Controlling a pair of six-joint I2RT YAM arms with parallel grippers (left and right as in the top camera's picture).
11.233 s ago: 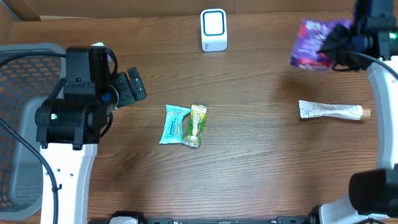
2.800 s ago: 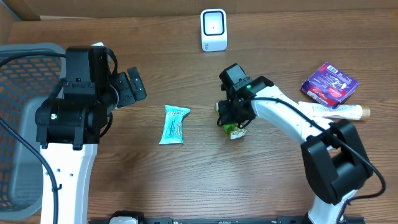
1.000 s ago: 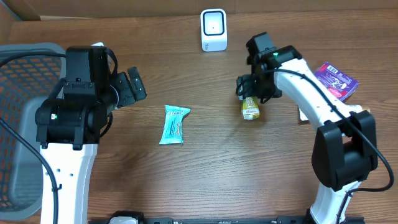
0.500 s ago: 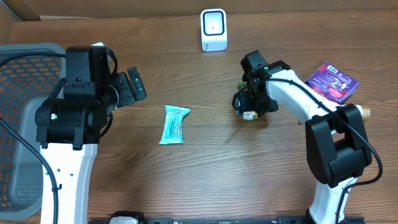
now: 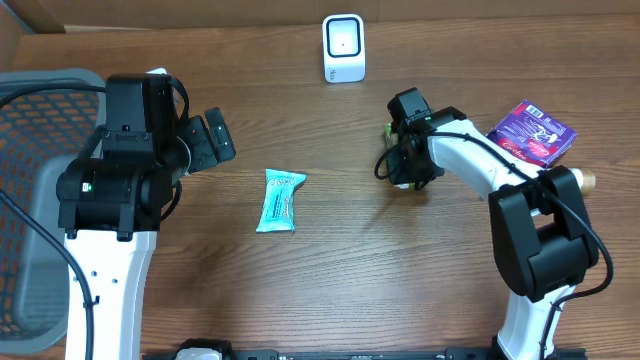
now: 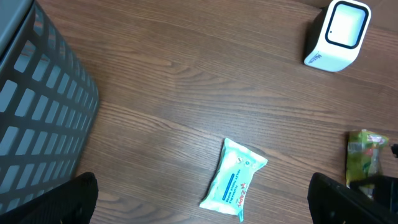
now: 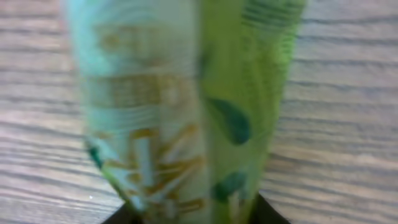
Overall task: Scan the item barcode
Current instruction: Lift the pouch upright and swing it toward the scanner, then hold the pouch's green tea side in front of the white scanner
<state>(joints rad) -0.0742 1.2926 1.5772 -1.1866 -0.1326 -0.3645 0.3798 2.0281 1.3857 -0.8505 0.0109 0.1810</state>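
- Covering most of the green snack packet (image 7: pixel 186 106) from overhead, right gripper (image 5: pixel 404 165); whether its jaws clamp the packet cannot be told.
- Green snack packet: blurred in the wrist view, print unreadable; lies on the table right of the blue packet (image 5: pixel 279 200), below the scanner (image 5: pixel 343 47).
- Left gripper (image 5: pixel 210 142): jaws spread wide, nothing held.

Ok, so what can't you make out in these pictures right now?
Green packet, right wrist view: too close and blurred, no print or barcode readable.
Right gripper, overhead: it covers most of the packet, so whether the jaws grip it is unclear.
Purple pack, overhead: print too small to read.
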